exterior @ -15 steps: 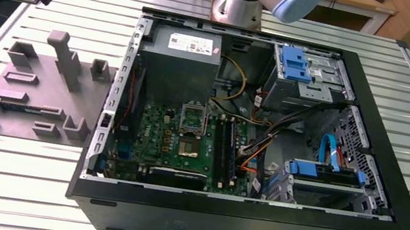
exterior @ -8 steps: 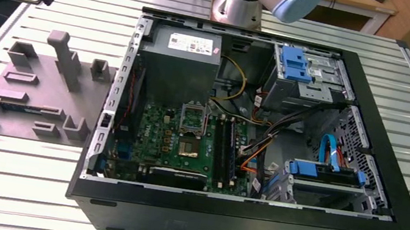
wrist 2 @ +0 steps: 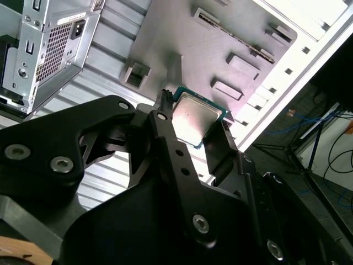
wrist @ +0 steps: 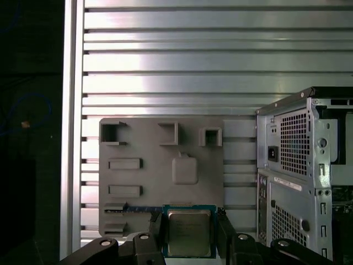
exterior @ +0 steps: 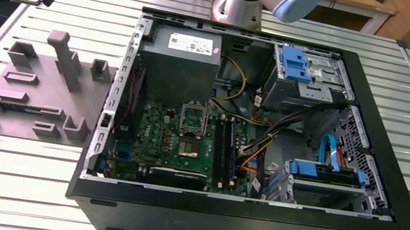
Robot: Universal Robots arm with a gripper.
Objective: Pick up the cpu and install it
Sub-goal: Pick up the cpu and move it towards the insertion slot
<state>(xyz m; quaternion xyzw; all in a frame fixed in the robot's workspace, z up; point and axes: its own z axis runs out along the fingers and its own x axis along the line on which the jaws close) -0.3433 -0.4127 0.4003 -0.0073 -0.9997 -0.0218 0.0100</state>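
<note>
The cpu (wrist: 189, 233) is grasped by the tool (wrist: 190, 236), whose two dark fingers (wrist: 156, 234) are clenched on opposite edges of the chip, with its pale metal top turned toward the cameras. It is held in the air over the grey fixture tray (wrist: 143, 187), which lies on the slatted desk (wrist: 193, 55) beside the open computer case (exterior: 389, 200).

The grip is judged to be the first risk. Only thin edges are pinched, so a jolt or a quick swing could let the chip slide or twist between the fingers. A drop onto the desk could damage its underside (which is not seen in these pictures).

The second risk is judged to lie inside the case. The framed socket (exterior: 193, 117) on the green motherboard (exterior: 161, 133) is hemmed in by the grey power supply (exterior: 177, 67) and by loose cables (exterior: 267, 138). These could be clipped or snagged by the wide tool body on the way in.

Should the chip be carried slightly rotated or tilted, it could be seated crooked. Pressing it then could harm the socket contacts. That the socket's frame stands open can be told from the exterior view.
</note>
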